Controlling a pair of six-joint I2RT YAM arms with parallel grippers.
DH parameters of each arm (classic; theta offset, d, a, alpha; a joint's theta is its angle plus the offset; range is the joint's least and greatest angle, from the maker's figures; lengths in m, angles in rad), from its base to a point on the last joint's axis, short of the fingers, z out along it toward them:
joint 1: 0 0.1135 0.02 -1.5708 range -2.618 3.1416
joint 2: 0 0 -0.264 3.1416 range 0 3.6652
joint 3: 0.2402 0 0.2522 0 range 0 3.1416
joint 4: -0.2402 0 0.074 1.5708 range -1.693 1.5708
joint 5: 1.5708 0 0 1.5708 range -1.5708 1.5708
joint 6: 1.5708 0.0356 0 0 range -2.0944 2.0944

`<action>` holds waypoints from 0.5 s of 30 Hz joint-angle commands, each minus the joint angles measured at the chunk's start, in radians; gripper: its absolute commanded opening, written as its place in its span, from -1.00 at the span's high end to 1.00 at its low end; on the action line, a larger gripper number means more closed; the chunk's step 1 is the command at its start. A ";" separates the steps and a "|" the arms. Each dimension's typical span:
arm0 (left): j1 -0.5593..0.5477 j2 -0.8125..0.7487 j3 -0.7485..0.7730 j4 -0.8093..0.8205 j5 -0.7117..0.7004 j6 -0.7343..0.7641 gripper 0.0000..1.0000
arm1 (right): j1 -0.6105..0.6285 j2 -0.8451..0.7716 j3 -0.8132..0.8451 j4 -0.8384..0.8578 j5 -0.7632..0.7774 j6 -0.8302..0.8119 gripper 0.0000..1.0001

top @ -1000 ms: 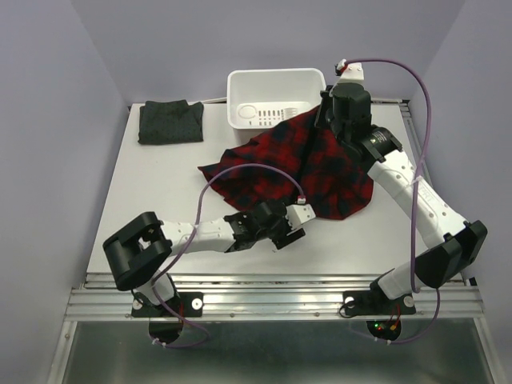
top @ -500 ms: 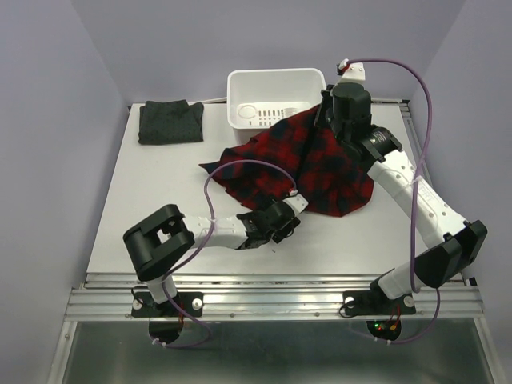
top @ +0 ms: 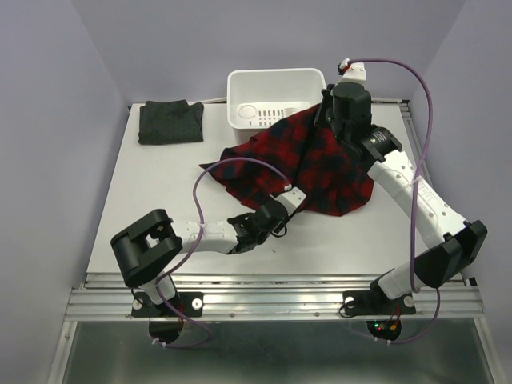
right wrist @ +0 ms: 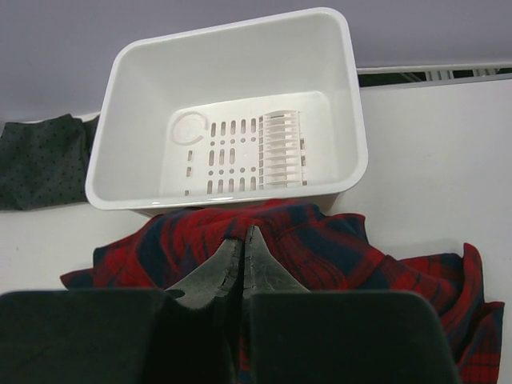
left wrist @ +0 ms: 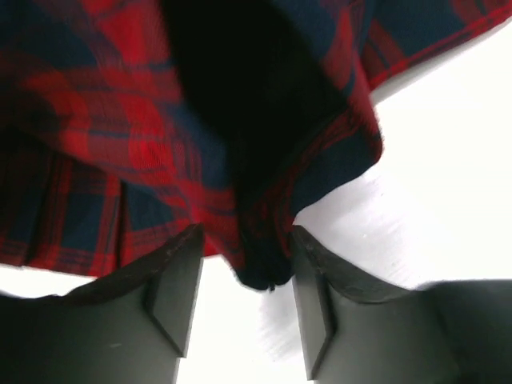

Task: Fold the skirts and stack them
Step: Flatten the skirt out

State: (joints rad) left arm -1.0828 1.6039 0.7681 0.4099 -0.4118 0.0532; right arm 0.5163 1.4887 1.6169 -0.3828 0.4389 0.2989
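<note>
The red-and-navy plaid skirt (top: 320,168) lies crumpled on the table's right half, its far edge raised near the tub. My right gripper (top: 323,118) is shut on that far edge; its fingertips (right wrist: 242,232) pinch a peak of plaid cloth (right wrist: 320,248). My left gripper (top: 288,200) sits low at the skirt's near hem. In the left wrist view its jaws (left wrist: 244,264) stand apart with a hanging corner of plaid (left wrist: 264,256) between them, close to the right finger. The dark grey dotted skirt (top: 170,122) lies folded at the far left corner.
A white plastic tub (top: 276,76) with nothing in it stands at the back centre, its near wall (right wrist: 352,120) just beyond the plaid cloth. The grey skirt (right wrist: 40,160) shows left of it. The table's front edge and rail run close behind the left arm.
My left gripper has slid left and farther in along the near hem, and its jaws have narrowed around the hem corner. The near hem has barely moved. The right arm has held still.
</note>
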 commanded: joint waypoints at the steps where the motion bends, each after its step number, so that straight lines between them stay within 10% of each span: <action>1: 0.000 -0.007 0.020 0.110 0.018 0.022 0.15 | -0.007 -0.030 0.041 0.108 0.034 0.013 0.99; 8: 0.006 -0.039 0.016 0.026 0.067 0.024 1.00 | -0.025 -0.025 0.077 0.125 0.044 0.008 0.99; 15: 0.173 -0.310 0.040 -0.235 0.210 0.077 1.00 | -0.025 -0.025 0.164 0.133 0.066 -0.055 0.99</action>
State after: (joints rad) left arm -1.0245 1.4906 0.7681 0.3214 -0.2939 0.0898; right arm 0.4988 1.4910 1.6711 -0.3813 0.4545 0.2832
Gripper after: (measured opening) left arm 0.026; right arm 0.024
